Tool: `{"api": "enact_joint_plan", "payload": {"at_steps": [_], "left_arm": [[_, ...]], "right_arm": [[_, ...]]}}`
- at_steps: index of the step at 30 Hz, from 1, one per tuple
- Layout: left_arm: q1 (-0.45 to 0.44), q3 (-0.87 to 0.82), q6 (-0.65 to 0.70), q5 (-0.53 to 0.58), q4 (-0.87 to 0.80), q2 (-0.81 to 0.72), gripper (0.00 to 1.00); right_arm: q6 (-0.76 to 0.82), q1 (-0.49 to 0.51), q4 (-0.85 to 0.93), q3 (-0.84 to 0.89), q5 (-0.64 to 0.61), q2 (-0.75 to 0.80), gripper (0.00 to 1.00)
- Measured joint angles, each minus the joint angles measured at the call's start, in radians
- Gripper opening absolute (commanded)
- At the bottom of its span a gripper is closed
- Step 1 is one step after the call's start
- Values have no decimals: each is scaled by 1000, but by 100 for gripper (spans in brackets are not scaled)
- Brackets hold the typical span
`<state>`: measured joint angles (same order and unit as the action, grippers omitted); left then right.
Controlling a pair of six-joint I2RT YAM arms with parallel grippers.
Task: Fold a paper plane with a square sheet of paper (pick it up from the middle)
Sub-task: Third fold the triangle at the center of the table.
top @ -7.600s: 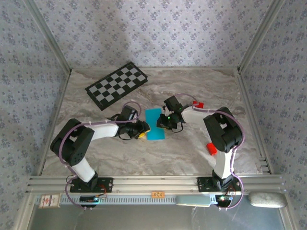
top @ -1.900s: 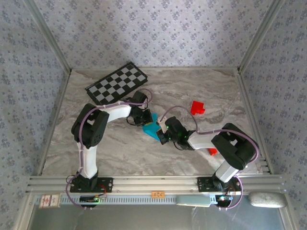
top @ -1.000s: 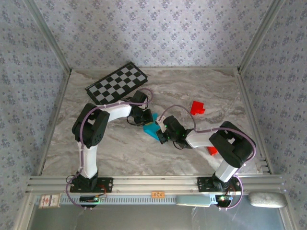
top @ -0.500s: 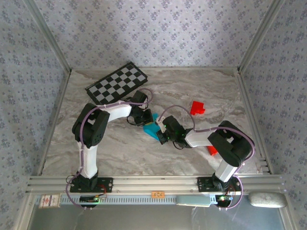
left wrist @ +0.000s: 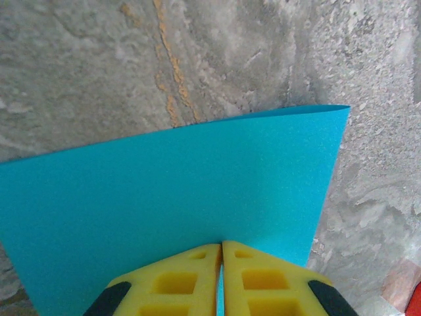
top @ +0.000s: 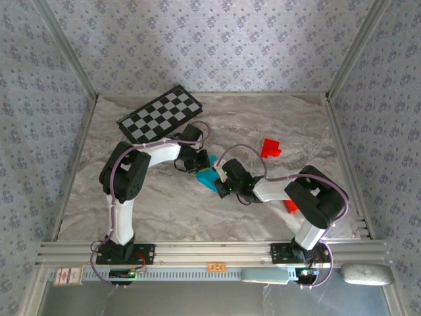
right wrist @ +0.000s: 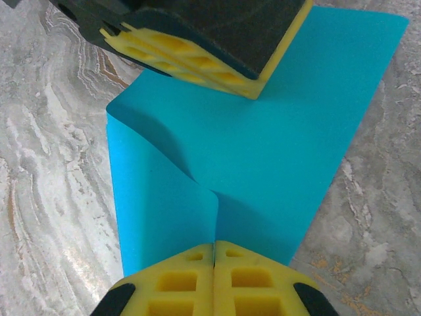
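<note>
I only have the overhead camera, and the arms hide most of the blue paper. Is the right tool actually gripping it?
Observer: Yes; the right wrist camera has the right tool shut on a lifted flap of the square sheet of paper.
Operator: And the other one?
Observer: The left tool is shut too, tips on the sheet; pinching or just pressing, I can't tell.
Operator: Is the sheet flat?
Observer: Not near the right tool: the flap curls up off the table.
</note>
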<state>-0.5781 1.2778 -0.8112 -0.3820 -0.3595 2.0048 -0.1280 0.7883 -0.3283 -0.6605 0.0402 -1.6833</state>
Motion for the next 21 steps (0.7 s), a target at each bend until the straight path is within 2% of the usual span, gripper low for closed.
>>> {"api": "enact_joint_plan", "payload": {"at_steps": [5, 13, 21], "left_arm": [[0, 3, 0, 1, -5, 0, 11], [10, 3, 0, -3, -15, -30, 22], [82, -185, -79, 24, 58, -263, 23]], "right_arm": [[-8, 0, 2, 0, 0, 0, 4], [-23, -4, 3, -5, 1, -5, 4], [-50, -16, 0, -5, 20, -6, 4]]}}
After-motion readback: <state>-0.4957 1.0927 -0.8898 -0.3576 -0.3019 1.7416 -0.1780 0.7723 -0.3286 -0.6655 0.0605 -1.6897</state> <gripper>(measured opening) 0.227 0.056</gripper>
